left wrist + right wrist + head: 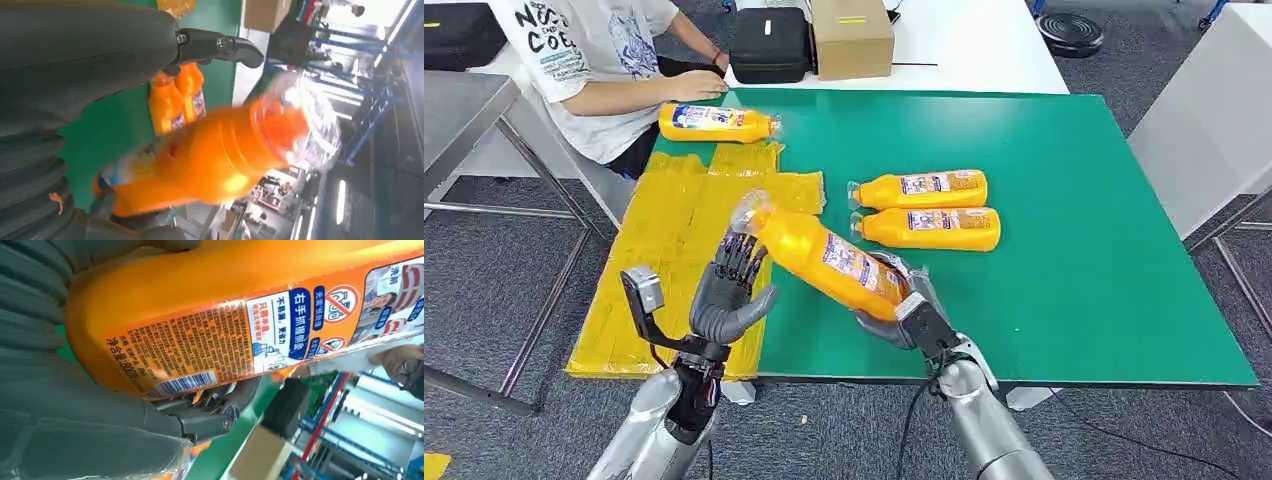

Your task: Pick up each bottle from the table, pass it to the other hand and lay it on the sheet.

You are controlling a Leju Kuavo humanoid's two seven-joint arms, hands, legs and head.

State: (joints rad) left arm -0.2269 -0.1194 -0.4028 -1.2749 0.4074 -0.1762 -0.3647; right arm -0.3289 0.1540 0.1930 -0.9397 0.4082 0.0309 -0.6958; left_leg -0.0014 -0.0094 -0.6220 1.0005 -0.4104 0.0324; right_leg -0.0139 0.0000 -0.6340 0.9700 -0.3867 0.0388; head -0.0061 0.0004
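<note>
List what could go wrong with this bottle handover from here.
1. The right hand grips the raised bottle only near its base, so the long tilted body could slip or swing.
2. The left hand is open by the neck; letting go before it closes would drop the bottle.
3. A person's hand rests by the bottle near the yellow sheet and could be in the way.

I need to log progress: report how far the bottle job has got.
Done: nothing lies on the yellow sheet yet; a person's hand rests by one orange bottle beyond it. In hand: the right hand holds a tilted orange bottle, neck toward the left hand, which hasn't visibly gripped it. Left: this handover, plus the two bottles on the green table.
</note>
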